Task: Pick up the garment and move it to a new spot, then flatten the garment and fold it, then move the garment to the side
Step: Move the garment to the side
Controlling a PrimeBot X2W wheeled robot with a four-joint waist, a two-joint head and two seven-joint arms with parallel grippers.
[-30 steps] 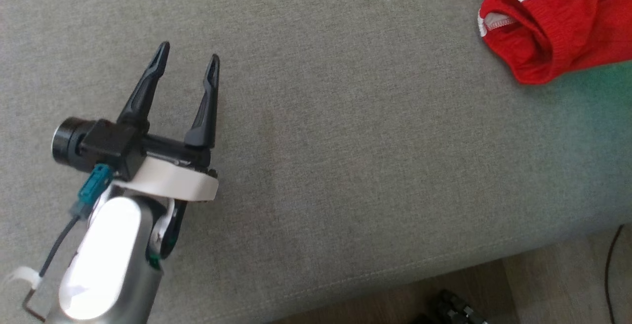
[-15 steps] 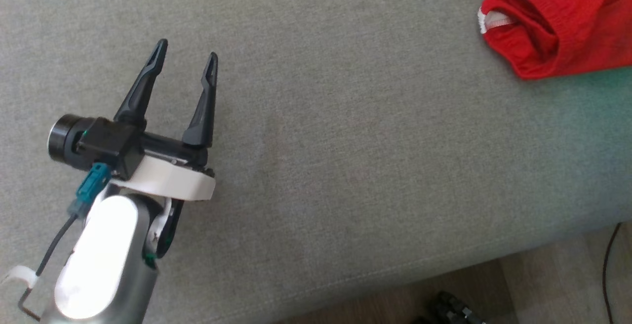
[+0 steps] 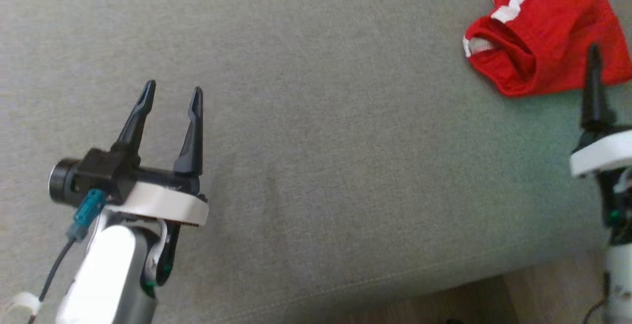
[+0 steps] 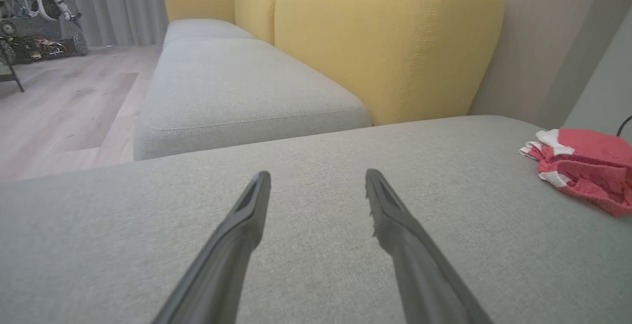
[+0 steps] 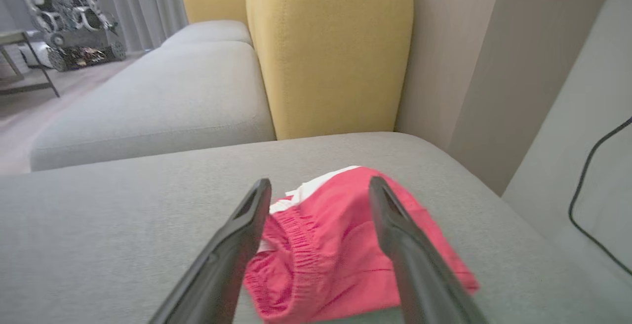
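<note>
currently the red garment (image 3: 543, 37) lies bunched at the right end of the grey cushion (image 3: 345, 141), straight ahead of the right gripper (image 5: 320, 185), jaws apart and empty. the left gripper (image 3: 173, 89), jaws also apart, hovers well away; the right arm is nearer.

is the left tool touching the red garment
Apart. The head view shows the left tool open over bare grey cushion, with the garment far across it.

Wide grey fabric cushion (image 3: 345, 141) in front, second grey seat (image 4: 237, 92) beyond it, mustard-yellow backrests (image 4: 385, 42) behind, pale wood floor (image 4: 64, 97) to the left, grey curtains (image 4: 128, 3) at the far end, beige wall (image 5: 474, 57) at right, thin black cable (image 5: 572, 208), soft even light.
</note>
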